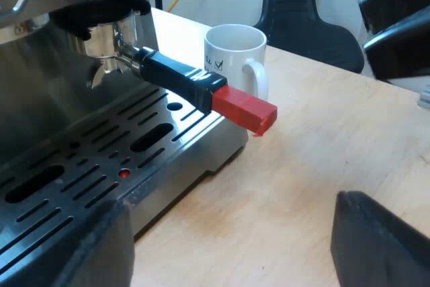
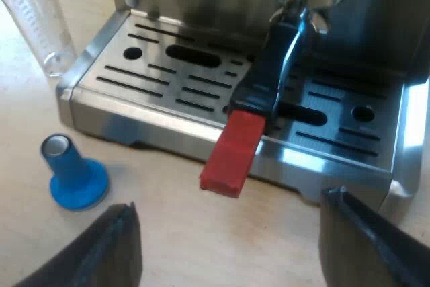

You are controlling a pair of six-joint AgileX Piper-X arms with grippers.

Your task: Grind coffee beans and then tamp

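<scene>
**Holder locked in the coffee machine, both my grippers empty**

From the left wrist:

1. Left gripper (image 1: pixel 225 233): fingers wide apart with nothing between them, over bare table (image 1: pixel 316 166) off the machine's front corner.
2. Coffee machine (image 1: pixel 60 99): steel, with its slotted drip tray (image 1: pixel 87 173) close by one of my fingers.
3. Holder (image 1: pixel 107 42): locked into the machine's front, above the drip tray. Its black handle (image 1: pixel 175 78) runs out toward four o'clock and passes the tray's edge. It finishes in the red end (image 1: pixel 245 111), which hangs over the table.
4. Mug (image 1: pixel 235 58): white and upright on the table, just behind the red end at about twelve o'clock from it.
5. Chair (image 1: pixel 306 11): black, beyond the table's far edge.

From the right wrist:

6. Glass (image 2: pixel 40 21): clear, printed with a scale, upright on the table just beside the tray's corner.
7. Tamper (image 2: pixel 74 173): blue, standing on its wide end on the table. It is near the tray's front, at about six o'clock from the glass and well apart from the holder.
8. Right gripper (image 2: pixel 228 233): fingers spread wide and gripping nothing, facing the machine's front. The red end points toward seven o'clock, just ahead of the gap between my fingers, untouched.
</scene>
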